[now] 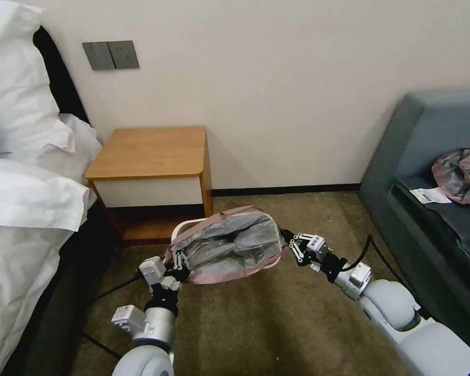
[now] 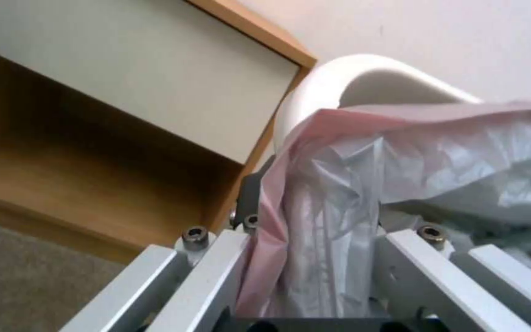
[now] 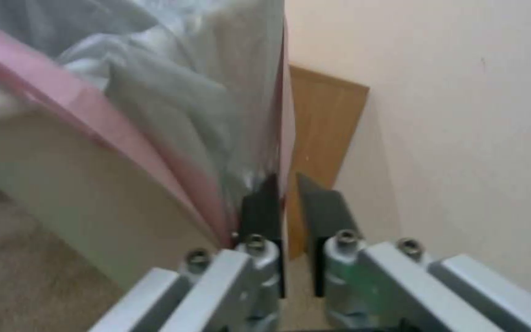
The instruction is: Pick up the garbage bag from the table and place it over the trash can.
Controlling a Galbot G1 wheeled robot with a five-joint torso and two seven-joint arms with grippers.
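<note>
thin wrinkly pink-and-grey plastic garbage bag (image 1: 230,245) stretched open over the small rectangular trash can with the beige rim (image 1: 185,226), on the carpet just in front of the small wooden bench with a white drawer front (image 1: 151,156); no longer on the bench. bag mouth spread between both tools, pink edge draped past the near rim, the far-left corner of the rim bare and showing.

left tool (image 1: 178,263) at the bag's left end: fingers nearly closed, with a bunched fold of bag between them in the left wrist view (image 2: 315,258), so clamped on film seems likely but not certain. right tool (image 1: 289,241) at the bag's right end: dark pads (image 3: 262,214) nearly closed with a narrow gap, the bag's edge running into it, apparently pinched.

likely stage: seating the hem over the rim. to do it well: keep both ends taut and level, lower evenly so the pink hem drops outside the rim all round, pull toward the uncovered corner first, avoid tugging hard enough to tip the light can or tear the thin film, release only once the hem sits below the lip.
</note>
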